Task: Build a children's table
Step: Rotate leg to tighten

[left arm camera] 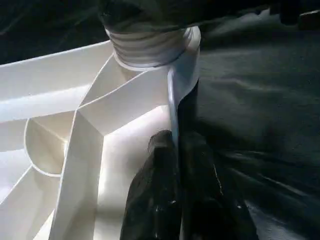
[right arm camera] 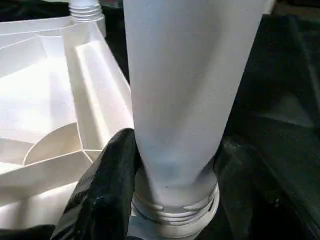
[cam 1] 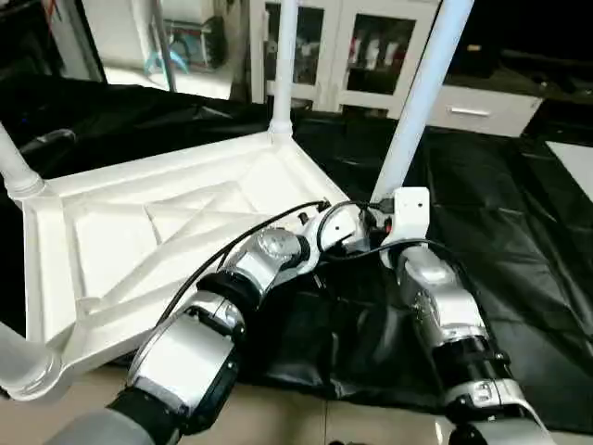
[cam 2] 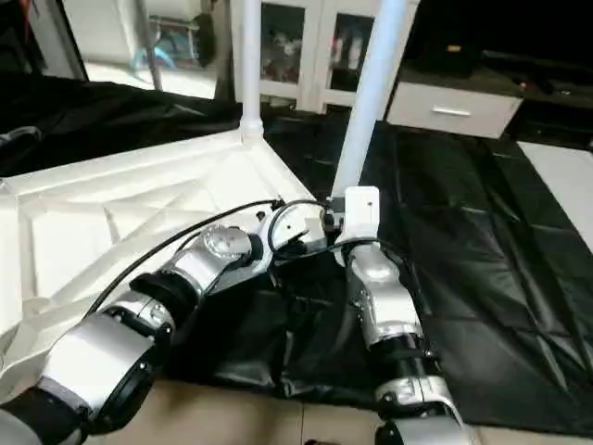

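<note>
One white ribbed plastic tabletop (cam 1: 167,232) carries four smooth tapered white legs (cam 1: 424,88); right gripper (right arm camera: 165,200) clasps one, left gripper (left arm camera: 175,150) pinches the rim.

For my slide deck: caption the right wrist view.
Right gripper clasps a white leg near its ribbed end, at the upturned tabletop corner.

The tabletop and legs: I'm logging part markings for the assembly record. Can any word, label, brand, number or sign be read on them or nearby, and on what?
None can be read.
The tabletop: plain white ribs, no marking.
The legs, such as the near one: plain white.
The cabinet behind: items behind its glass are too small and blurred to read.
</note>
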